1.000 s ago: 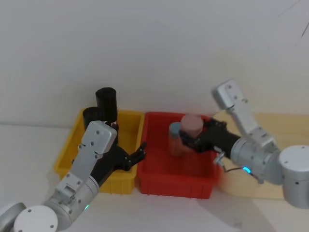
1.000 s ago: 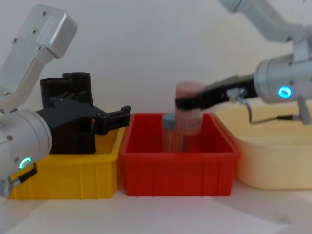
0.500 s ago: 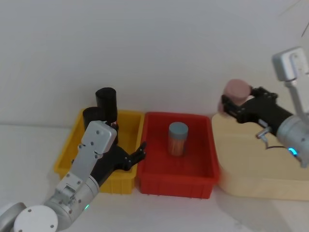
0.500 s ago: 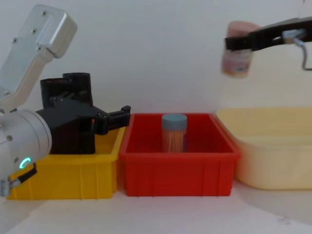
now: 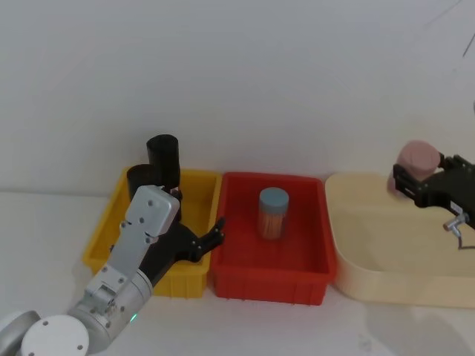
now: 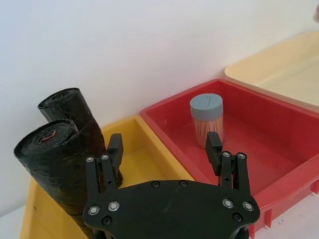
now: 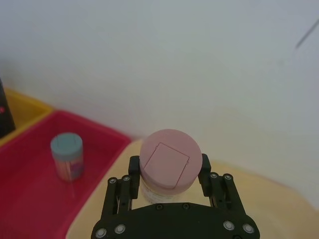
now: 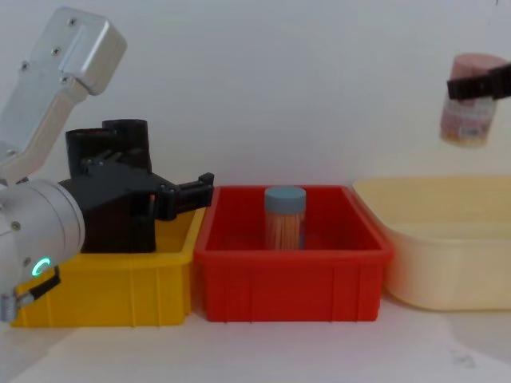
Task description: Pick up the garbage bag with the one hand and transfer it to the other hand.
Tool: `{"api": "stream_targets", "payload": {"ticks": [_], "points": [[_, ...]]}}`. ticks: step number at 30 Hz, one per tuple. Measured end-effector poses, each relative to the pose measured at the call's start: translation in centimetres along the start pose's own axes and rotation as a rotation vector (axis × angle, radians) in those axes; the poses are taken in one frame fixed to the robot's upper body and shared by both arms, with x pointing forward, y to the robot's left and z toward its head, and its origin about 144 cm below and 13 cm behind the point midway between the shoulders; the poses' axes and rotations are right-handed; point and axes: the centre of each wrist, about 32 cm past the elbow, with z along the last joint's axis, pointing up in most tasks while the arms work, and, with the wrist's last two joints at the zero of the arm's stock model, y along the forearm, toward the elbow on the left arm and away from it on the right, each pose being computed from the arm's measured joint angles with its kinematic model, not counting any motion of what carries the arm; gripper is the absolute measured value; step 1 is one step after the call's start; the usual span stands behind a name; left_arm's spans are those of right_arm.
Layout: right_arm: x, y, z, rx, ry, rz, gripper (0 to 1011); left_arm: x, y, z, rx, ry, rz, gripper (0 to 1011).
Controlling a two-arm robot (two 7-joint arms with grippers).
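While garbage bag [image 5: 139, 176] stands upright in yellow bin [image 5: 104, 237] on left side, nothing holds it. Second black roll [image 5: 163, 152] stands just behind it, farther back. Left gripper [image 5: 215, 231] sits low over wall between yellow bin and red bin [image 5: 245, 280], just right of garbage bag. Its fingers wide apart, empty. Blue-lid jar [image 5: 273, 211] stands in middle of red bin. Right gripper [image 7: 169, 162] hangs high over cream tub [image 5: 386, 259] on right side, fingers squeezing pink-lid jar [image 5: 415, 157].
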Motion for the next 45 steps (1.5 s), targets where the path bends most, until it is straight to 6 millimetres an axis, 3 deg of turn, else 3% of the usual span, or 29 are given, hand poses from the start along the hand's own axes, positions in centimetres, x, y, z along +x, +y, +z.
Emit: {"api": "stream_targets", "payload": {"ticks": [16,22,29,45], "points": [[-0.4,1.3,-3.1,-0.166,0.019,0.069,684,0.0,0.0,0.0,0.000,0.000,0.000,1000],[-0.6,1.7,-3.7,-0.196,0.019,0.086,872,0.0,0.0,0.0,0.000,0.000,0.000,1000],[-0.7,1.9,-4.1,-0.216,0.020,0.097,1001,0.0,0.0,0.0,0.000,0.000,0.000,1000],[-0.9,1.5,-4.2,-0.188,0.025,0.100,999,0.0,0.0,0.0,0.000,0.000,0.000,1000]]}}
